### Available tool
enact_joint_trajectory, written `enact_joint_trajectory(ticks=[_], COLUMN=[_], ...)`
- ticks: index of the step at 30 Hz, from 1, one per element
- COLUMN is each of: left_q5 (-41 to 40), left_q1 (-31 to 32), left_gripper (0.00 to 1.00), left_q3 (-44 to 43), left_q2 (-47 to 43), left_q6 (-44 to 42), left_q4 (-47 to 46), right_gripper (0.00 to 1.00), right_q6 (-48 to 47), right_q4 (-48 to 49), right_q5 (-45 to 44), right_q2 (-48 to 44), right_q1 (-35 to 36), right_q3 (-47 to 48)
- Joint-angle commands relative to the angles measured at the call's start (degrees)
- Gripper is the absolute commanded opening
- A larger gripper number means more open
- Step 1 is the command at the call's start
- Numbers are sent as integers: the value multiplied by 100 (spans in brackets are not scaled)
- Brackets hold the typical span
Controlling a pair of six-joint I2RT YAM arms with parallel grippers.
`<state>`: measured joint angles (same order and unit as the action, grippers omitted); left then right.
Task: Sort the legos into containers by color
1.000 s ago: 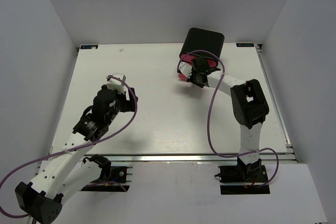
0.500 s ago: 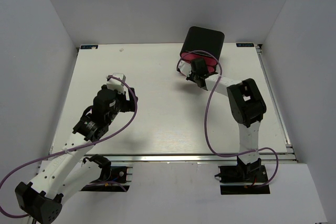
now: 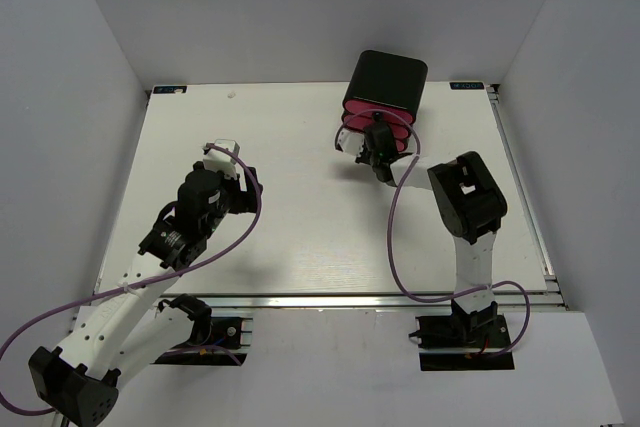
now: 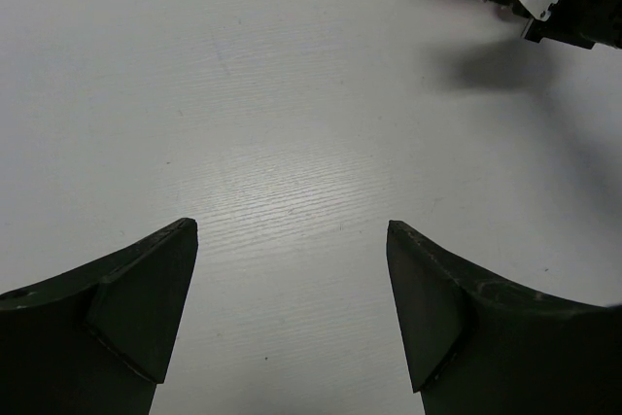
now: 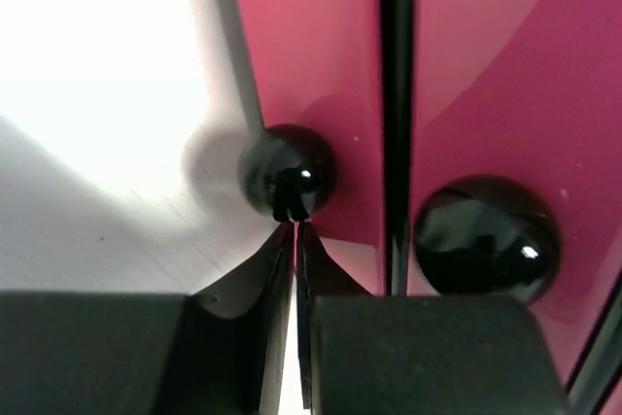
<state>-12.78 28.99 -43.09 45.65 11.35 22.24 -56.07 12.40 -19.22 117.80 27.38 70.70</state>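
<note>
Lowest drawer (image 5: 311,46): pulled out a second ago, now flush in the cabinet (image 3: 388,77) at the table's (image 3: 300,237) far edge.
Right gripper (image 5: 294,230): fingers almost together, tips at the knob (image 5: 289,167), not around it.
Left gripper (image 4: 292,269): spread wide, empty.
Legos: none visible; sorting probably done.

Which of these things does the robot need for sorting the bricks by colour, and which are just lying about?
For the job:
- pink drawers in the black cabinet
- round black knobs on the drawers
- right claw, tips at one knob
- left claw, open above the white table
No bricks are in view.

Just there:
- purple cables on the arms
</note>
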Motion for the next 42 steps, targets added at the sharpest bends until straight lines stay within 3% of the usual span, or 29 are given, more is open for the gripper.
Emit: enact_joint_trajectory(ticks=[1,10,15,22,29,33,34,35,36,40,42], left_q5=[-85,-58,-67,-85,-32,3,21,73,100,337,608], left_q1=[19,19,19,19,19,19,19,19,19,19,19], left_gripper=[88,88,88,88,88,88,88,88,89,96,98], left_q3=[20,20,20,20,11,46,55,64,73,134,161], left_q2=[-91,-117,-126,-135,-196,-310,-328,-355,-390,-539,-583], left_q6=[-54,-54,-54,-46,-54,-63,-72,-89,-107,-160,-203], left_q4=[-44,-53,-44,-44,-62,-97,-114,-123,-158,-237,-299], right_gripper=[10,10,10,10,15,41,54,77,89,89,89], right_q6=[-580,-519,-97,43,456,1280,1448,1676,1914,3817,4226], right_q4=[1079,1124,-244,-220,-1896,-2742,-2822,-2849,-2805,-2629,-2786], right_q5=[-283,-258,1014,463,2087,3230,3432,3573,3818,3488,3338], right_q2=[-205,-275,-539,-318,-1302,-2119,-2547,-2804,-2998,-4051,-4342], right_q1=[101,145,119,145,137,119,101,110,93,49,40], right_q3=[-188,-276,110,576,357,384,366,322,218,-38,-222])
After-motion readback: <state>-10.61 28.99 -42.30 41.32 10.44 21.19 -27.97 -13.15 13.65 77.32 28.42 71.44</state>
